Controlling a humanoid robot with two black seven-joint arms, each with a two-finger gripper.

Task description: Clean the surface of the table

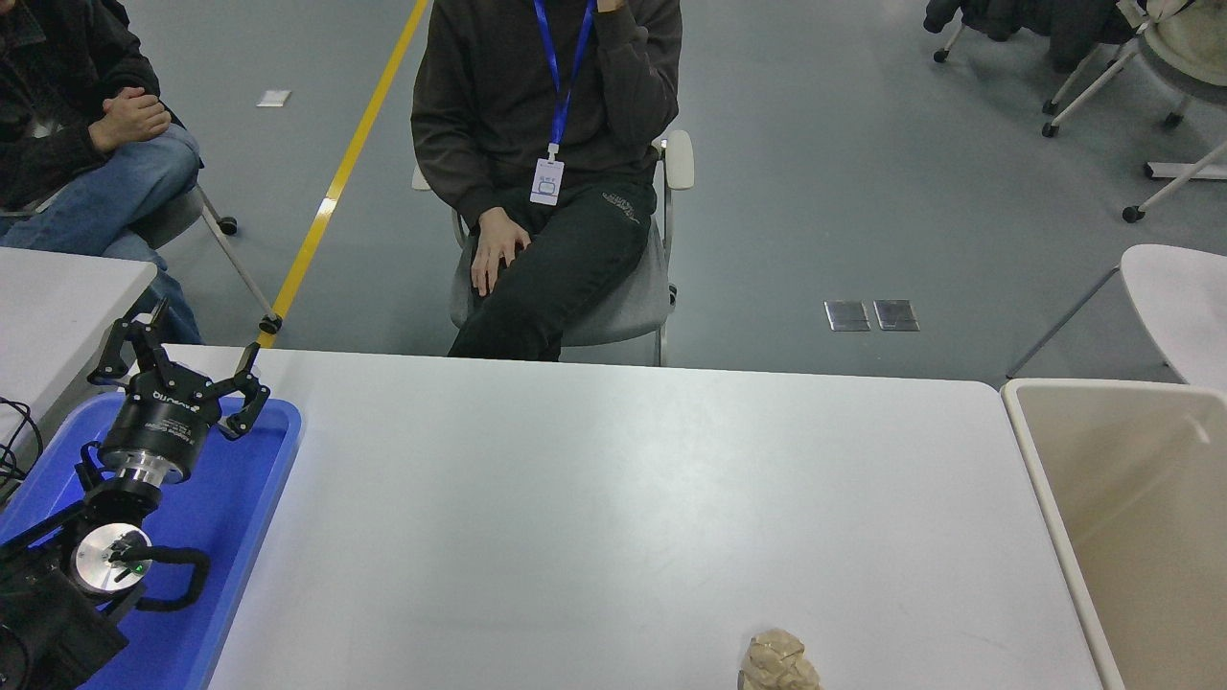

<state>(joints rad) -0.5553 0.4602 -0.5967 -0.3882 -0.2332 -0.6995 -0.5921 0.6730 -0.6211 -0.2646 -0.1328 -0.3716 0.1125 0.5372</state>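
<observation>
The table surface (613,498) is a wide light grey-white top that fills the middle of the head view. A crumpled beige paper ball (778,661) lies on it at the near edge, right of centre. My left gripper (180,366) is parked at the lower left above a blue tray (230,517), its fingers spread open and holding nothing. My right arm and gripper are out of view.
A beige bin (1141,517) stands against the table's right end. A person sits on a chair (633,297) beyond the far edge, and another person (86,144) sits at the top left. A smaller white table (57,307) is at the left.
</observation>
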